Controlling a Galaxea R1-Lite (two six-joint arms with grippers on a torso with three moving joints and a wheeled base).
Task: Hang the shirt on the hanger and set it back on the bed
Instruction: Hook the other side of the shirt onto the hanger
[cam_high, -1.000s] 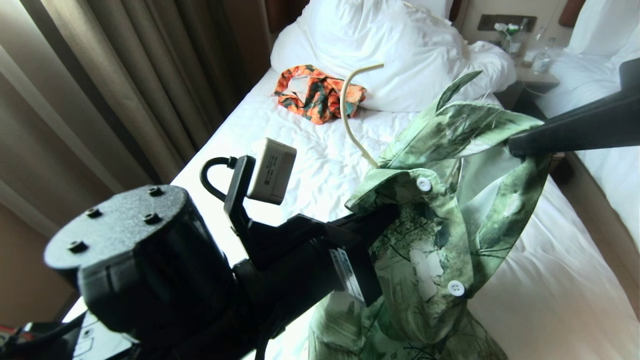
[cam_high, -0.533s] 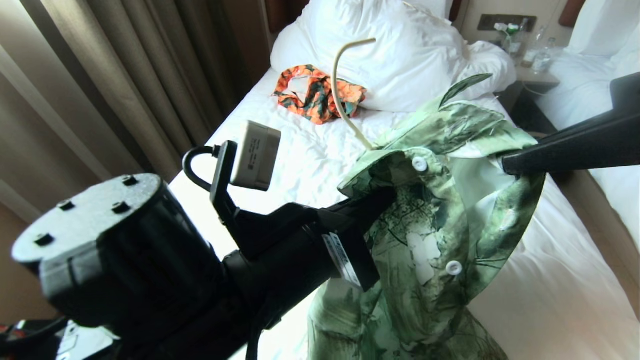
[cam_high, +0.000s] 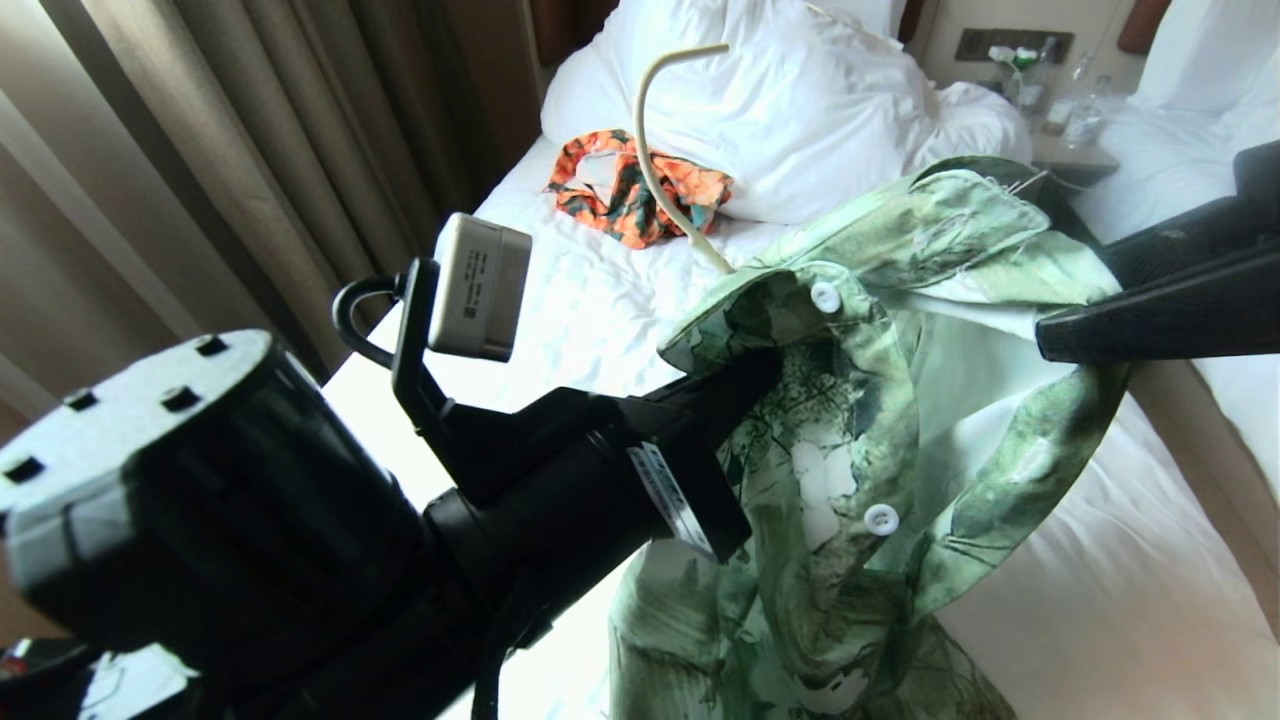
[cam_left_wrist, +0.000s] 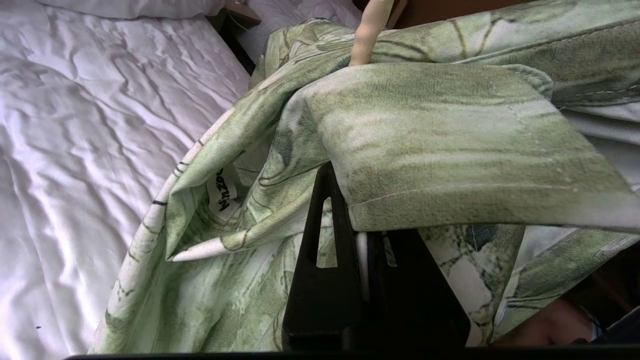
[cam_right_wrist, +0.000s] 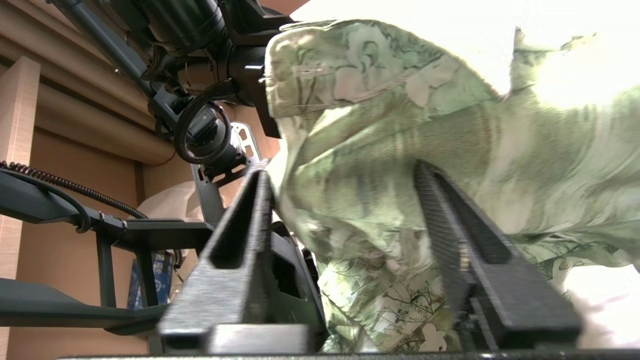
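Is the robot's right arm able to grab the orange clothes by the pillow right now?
Probably not yet. The right gripper is open with the shirt draped between its fingers, and the orange clothes lie farther up the bed, beyond the shirt and the hanger.

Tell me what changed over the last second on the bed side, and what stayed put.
The right gripper opened its jaws and let go of the shirt; cloth still lies between them. The collar it held still hangs at the gripper. The hanger hook swung up and leftward in the head view. The left gripper stays shut on the hanger inside the shirt. The orange garment and bed are unchanged.
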